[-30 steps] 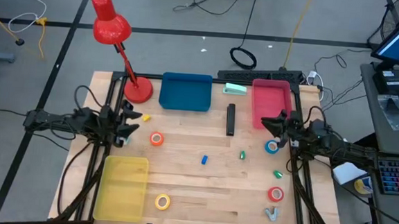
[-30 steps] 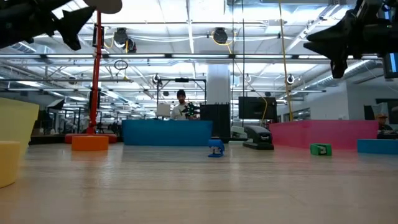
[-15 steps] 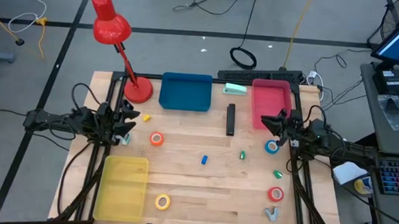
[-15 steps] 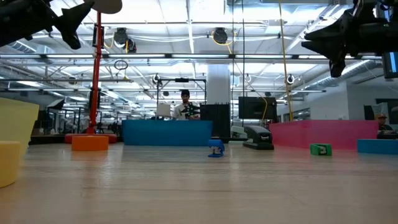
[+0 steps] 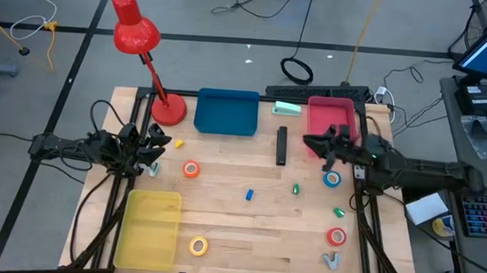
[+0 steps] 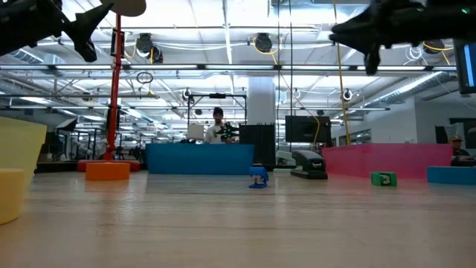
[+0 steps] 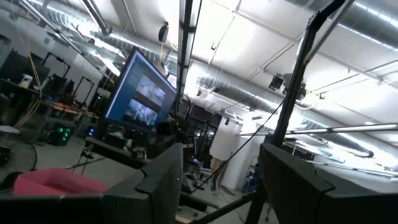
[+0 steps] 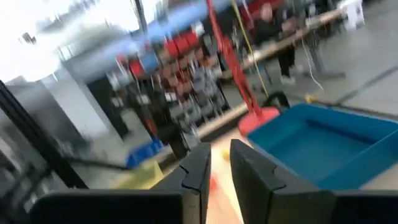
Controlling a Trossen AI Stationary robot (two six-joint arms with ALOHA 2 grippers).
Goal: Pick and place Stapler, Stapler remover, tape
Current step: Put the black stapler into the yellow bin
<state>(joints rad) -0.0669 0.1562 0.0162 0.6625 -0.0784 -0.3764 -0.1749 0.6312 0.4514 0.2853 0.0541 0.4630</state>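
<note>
Near the front edge of the surface (image 5: 246,238) lie the yellow tape (image 5: 198,246), the red tape (image 5: 336,236) and, at the front right corner, the stapler remover (image 5: 331,260). The yellow bin (image 5: 149,228) stands at the front left. Toward the middle are a small blue bit (image 5: 248,194) and two green bits (image 5: 296,189), then the orange tape (image 5: 191,170) on the left and the blue tape (image 5: 332,178) on the right.

My left pincer (image 5: 154,144) hangs above the left edge, near the orange tape; its fingers (image 7: 158,180) stand well apart and hold nothing. My right pincer (image 5: 311,142) is above the surface between the stapler (image 5: 281,146) and the blue tape, in front of the pink bin (image 5: 331,121). Its fingers (image 8: 199,171) leave only a narrow gap, with nothing between them.

The black stapler lies flat, just in front of the gap between the blue bin (image 5: 226,112) and the pink bin at the back edge. The red lamp (image 5: 139,41) stands at the back left corner.
</note>
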